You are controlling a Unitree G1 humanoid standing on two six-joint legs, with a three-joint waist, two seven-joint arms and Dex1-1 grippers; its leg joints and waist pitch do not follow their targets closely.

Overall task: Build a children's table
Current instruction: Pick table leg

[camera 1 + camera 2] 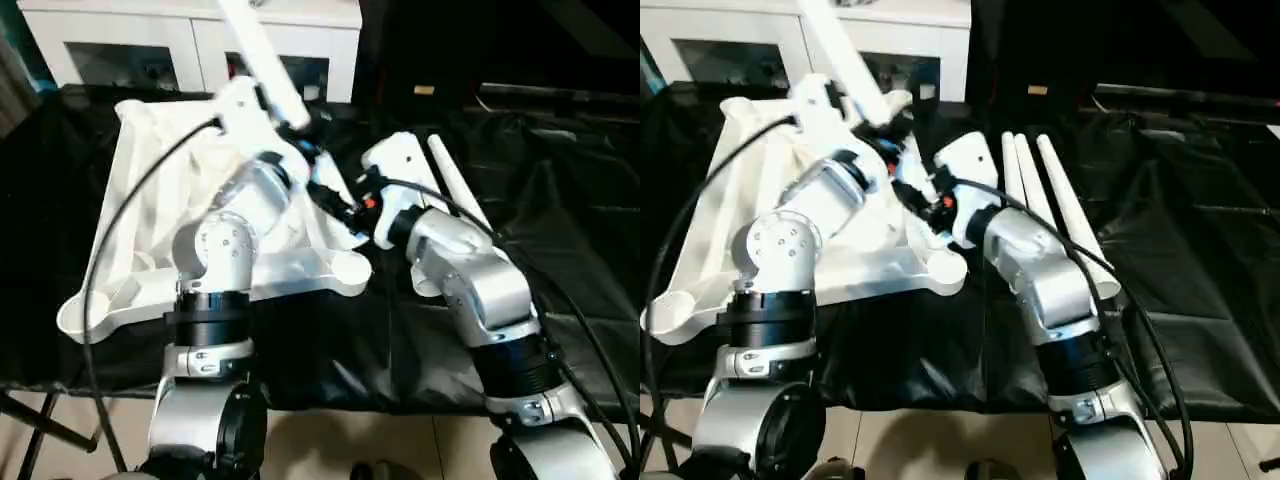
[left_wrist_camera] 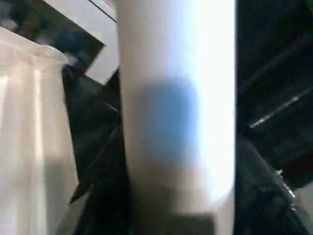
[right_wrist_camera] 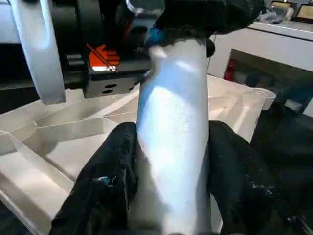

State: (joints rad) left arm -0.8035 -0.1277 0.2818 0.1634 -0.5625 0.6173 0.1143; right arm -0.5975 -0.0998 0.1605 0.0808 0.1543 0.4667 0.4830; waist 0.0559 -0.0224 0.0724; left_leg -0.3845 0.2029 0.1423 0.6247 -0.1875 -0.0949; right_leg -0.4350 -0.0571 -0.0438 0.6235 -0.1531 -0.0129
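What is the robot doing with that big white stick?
It is building a children's table. The white tabletop lies upside down on a black cloth, ribs facing up. Both grippers are on one white leg: the right gripper is shut on it, and the left gripper is closing around it higher up, as it sticks up at a slant over the tabletop. Three spare legs lie side by side on the cloth to the robot's right, waiting.

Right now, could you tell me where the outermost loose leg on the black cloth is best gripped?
Grip the outermost leg mid-shaft, coming from above with the fingers across it. It lies flat on the black cloth. Its right flank is free, while two other legs crowd its left.
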